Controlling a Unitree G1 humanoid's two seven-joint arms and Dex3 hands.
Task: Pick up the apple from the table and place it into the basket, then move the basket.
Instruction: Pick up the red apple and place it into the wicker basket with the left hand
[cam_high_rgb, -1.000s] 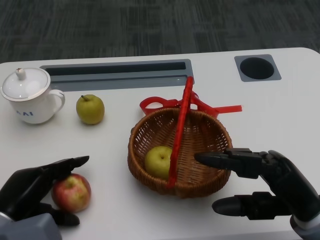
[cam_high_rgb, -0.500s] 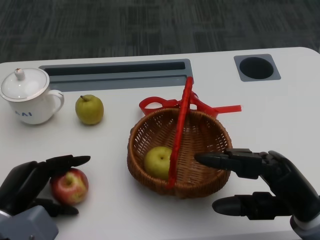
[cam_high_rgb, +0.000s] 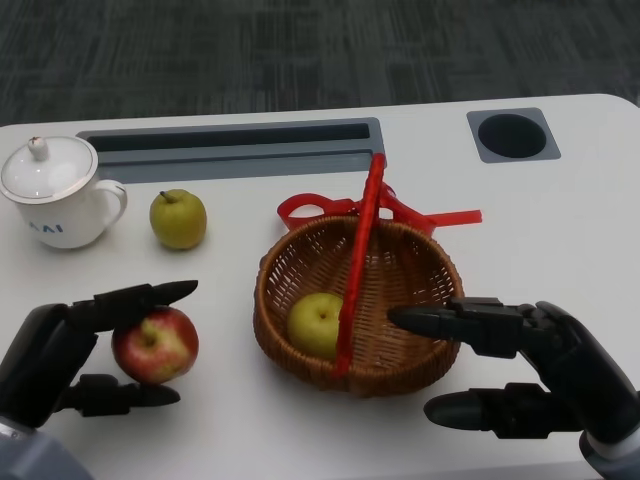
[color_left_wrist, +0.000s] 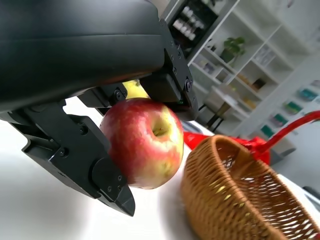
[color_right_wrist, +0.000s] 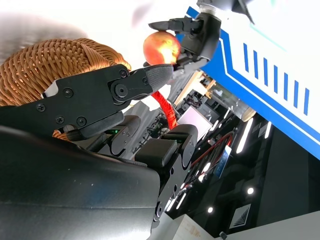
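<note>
The left hand (cam_high_rgb: 60, 350) reached in from the near left edge of the white table (cam_high_rgb: 560, 230), its upper fingers (cam_high_rgb: 140, 296) stretched over the top of the red apple (cam_high_rgb: 155, 345) and its thumb lying under the fruit's near side. The apple was pinched between them; the left wrist view showed black fingers pressed against its smooth, red-and-yellow skin, with the stem dimple turned outward, and it appeared clear of the tabletop. It sat just left of the basket (cam_high_rgb: 420, 262), not touching it.

The basket was round, woven of brown wicker, with a rigid red hoop handle (cam_high_rgb: 362, 250) and a red ribbon (cam_high_rgb: 320, 208) tied at its far rim. A yellow-green apple (cam_high_rgb: 316, 323) lay inside it.

The right hand (cam_high_rgb: 530, 365) rested at the basket's near right side, fingers spread and straight, the upper ones extending over the rim, holding nothing.

Further back stood a second green apple (cam_high_rgb: 178, 218) and a glossy white lidded mug (cam_high_rgb: 55, 195).
</note>
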